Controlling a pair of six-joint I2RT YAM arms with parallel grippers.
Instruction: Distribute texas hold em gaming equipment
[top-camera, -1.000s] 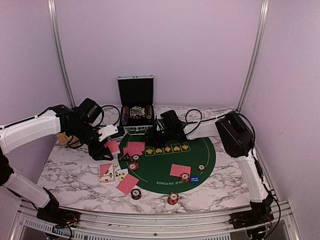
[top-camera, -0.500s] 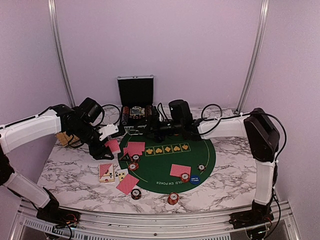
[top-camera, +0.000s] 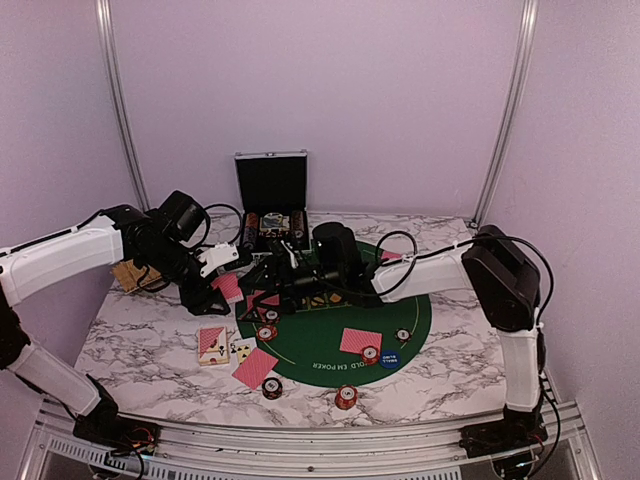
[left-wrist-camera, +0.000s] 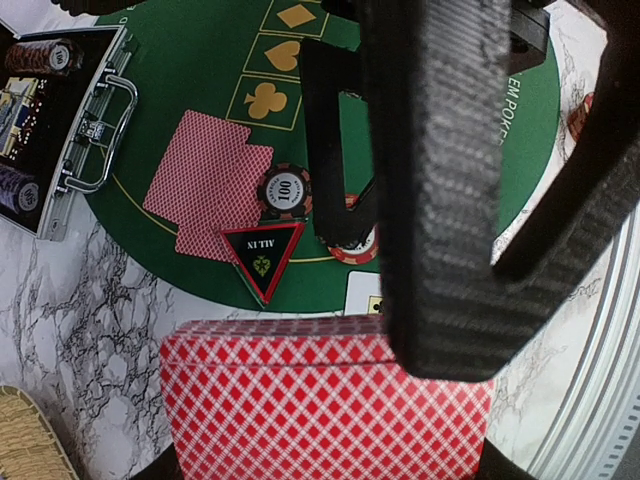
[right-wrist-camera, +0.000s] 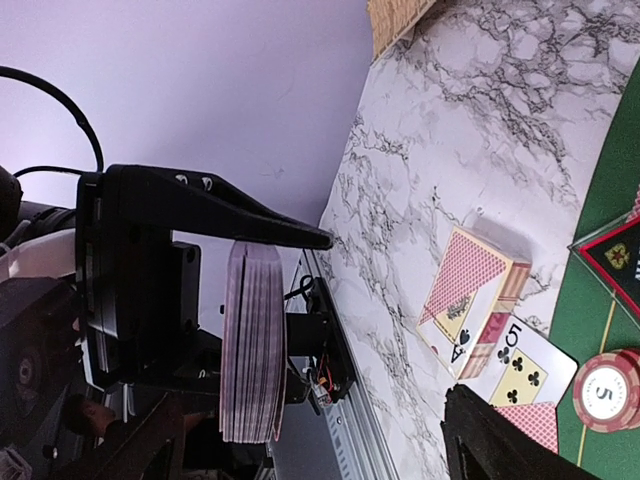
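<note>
My left gripper (top-camera: 222, 283) is shut on a deck of red-backed playing cards (left-wrist-camera: 325, 400), held above the mat's left edge. My right gripper (top-camera: 262, 288) reaches in from the right and stands open right beside the deck, its black fingers (left-wrist-camera: 430, 180) over the deck's top edge. In the right wrist view the deck (right-wrist-camera: 250, 340) shows edge-on, clamped in the left jaws. On the green mat (top-camera: 330, 375) below lie face-down cards (left-wrist-camera: 210, 180), a striped chip (left-wrist-camera: 283, 190) and the black triangular marker (left-wrist-camera: 262, 255). A blue disc (top-camera: 388, 360) sits at the mat's front.
The open silver-edged case (top-camera: 272, 215) stands behind the mat. A woven tan tray (top-camera: 125, 277) is at the left. A card box (top-camera: 212, 345), a face-up card (right-wrist-camera: 520, 370), more cards (top-camera: 255, 367) and chips (top-camera: 346, 397) lie toward the front edge.
The right arm swung from the case leftward over the mat to the deck, and its jaws opened wide. The left arm kept the deck almost still.
</note>
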